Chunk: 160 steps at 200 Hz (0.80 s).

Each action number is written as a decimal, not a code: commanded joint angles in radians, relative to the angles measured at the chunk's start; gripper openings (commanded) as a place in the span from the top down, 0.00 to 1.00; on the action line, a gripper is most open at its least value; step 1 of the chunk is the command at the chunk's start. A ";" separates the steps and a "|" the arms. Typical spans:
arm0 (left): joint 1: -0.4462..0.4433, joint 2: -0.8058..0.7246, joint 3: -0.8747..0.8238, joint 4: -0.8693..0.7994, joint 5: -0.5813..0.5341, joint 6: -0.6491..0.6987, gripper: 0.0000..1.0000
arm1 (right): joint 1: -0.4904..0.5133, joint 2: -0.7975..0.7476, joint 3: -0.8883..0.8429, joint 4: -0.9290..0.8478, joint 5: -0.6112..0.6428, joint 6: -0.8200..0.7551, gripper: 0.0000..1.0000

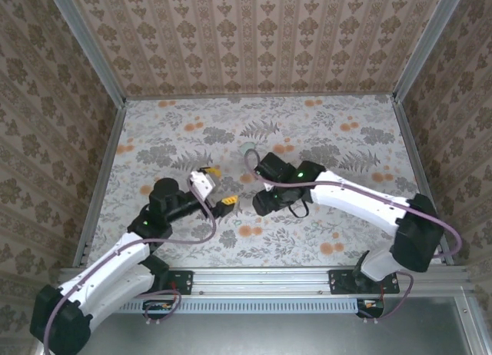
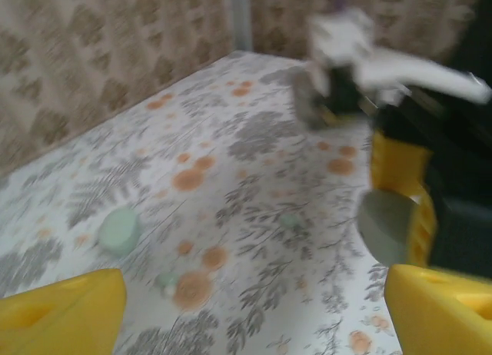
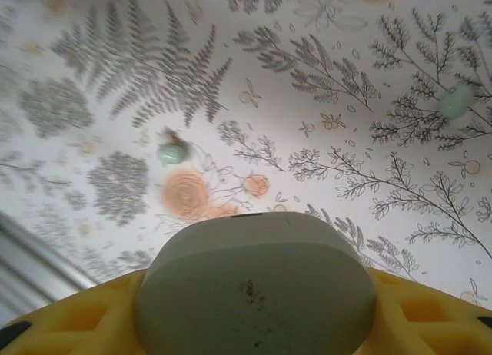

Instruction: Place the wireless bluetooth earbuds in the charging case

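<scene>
Right gripper [image 3: 254, 324] was clamped on the charging case [image 3: 254, 278]. Left gripper [image 2: 254, 309] gaped wide, empty. First earbud [image 3: 173, 151] lay loose at 11 o'clock of the case, second earbud [image 3: 456, 101] farther out at 1 o'clock. Lid probably shut, hard to tell. Next: open the case, then pick a bud.

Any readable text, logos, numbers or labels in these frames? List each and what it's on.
None readable.
charging case, held in the right gripper: plain shell, a few dark specks, no lettering.
table and walls: floral pattern, no words.
Left wrist view: motion-blurred, nothing legible.
</scene>
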 commanded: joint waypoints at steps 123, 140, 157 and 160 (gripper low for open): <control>-0.270 0.333 0.207 0.297 0.036 0.074 0.20 | -0.058 -0.192 0.070 -0.051 -0.266 0.139 0.47; -0.268 0.338 0.216 0.290 0.045 0.074 0.27 | -0.069 -0.199 0.065 -0.043 -0.269 0.147 0.47; -0.268 0.344 0.224 0.282 0.050 0.075 0.35 | -0.080 -0.200 0.064 -0.038 -0.273 0.151 0.46; -0.267 0.346 0.226 0.278 0.051 0.076 0.37 | -0.081 -0.201 0.064 -0.037 -0.273 0.152 0.46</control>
